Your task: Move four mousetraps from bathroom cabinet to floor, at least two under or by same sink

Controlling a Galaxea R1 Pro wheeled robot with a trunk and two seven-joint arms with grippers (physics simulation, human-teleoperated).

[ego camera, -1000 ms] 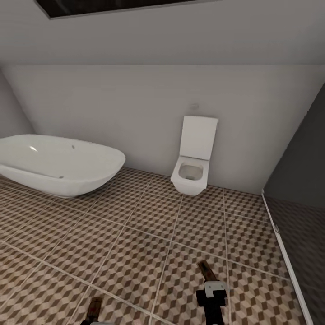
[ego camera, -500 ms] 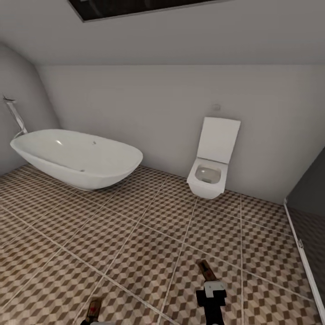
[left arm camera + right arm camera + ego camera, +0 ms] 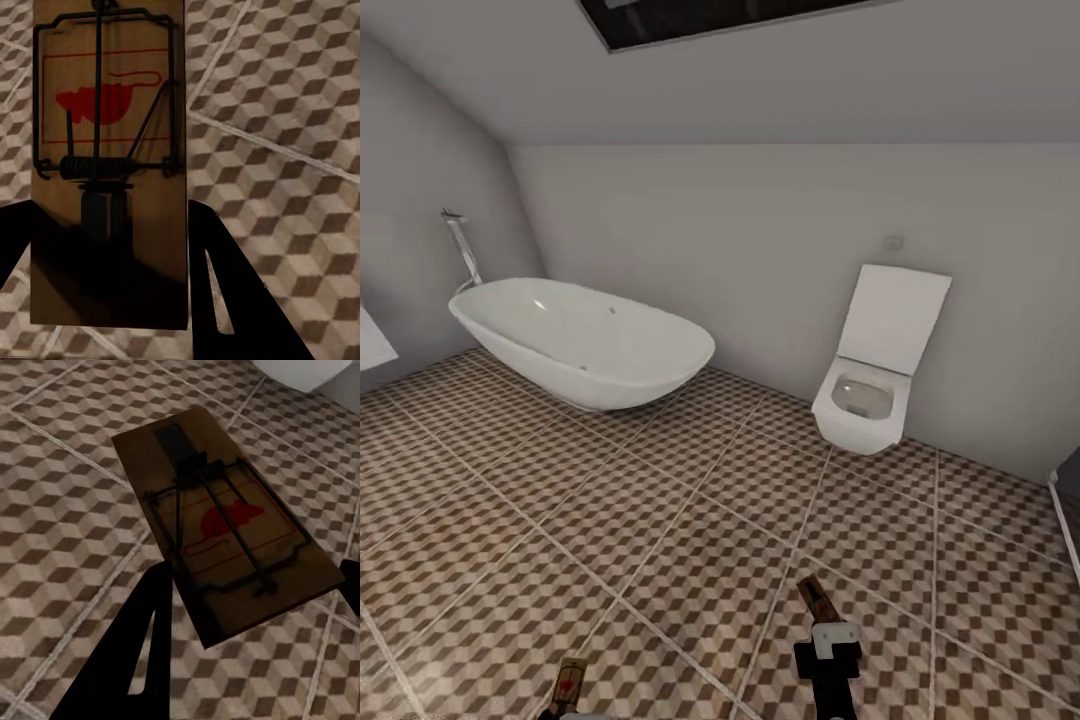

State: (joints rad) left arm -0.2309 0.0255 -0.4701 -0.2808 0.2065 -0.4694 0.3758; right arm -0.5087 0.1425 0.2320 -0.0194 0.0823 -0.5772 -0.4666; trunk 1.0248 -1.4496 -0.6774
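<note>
Two mousetraps were in the robot's grip, one per arm. The flat brown wooden mousetrap with black wire spring and red mouse print (image 3: 107, 161) sat clamped between the dark fingers (image 3: 232, 300) of the left gripper (image 3: 109, 300), which were closed against the board's two long edges. In the head view this same trap (image 3: 569, 682) showed as a small board at the lower edge, over the floor. The second brown wooden mousetrap with red mouse mark (image 3: 225, 529) lay tilted between the black fingers (image 3: 131, 645) of the right gripper (image 3: 240, 607), one finger at each side of its near end; in the head view it (image 3: 815, 600) stuck out forward from the white-and-black right gripper (image 3: 826, 640).

Both traps hung above the bathroom floor of large tiles printed with brown, beige and white cubes and pale grout lines (image 3: 660, 520), not touching it. A wide stretch of that floor lay open ahead of the arms. At its far left stood the oval white bathtub (image 3: 580, 340) with a chrome tap (image 3: 460, 245) by the grey wall; the square white wall-hung toilet with raised lid (image 3: 875, 365) hung at the far right against the pale back wall (image 3: 740, 250), well apart from the tub. A white edge (image 3: 375, 345) showed at the left border, and a dark panel with pale trim (image 3: 1068, 510) at the right border.
</note>
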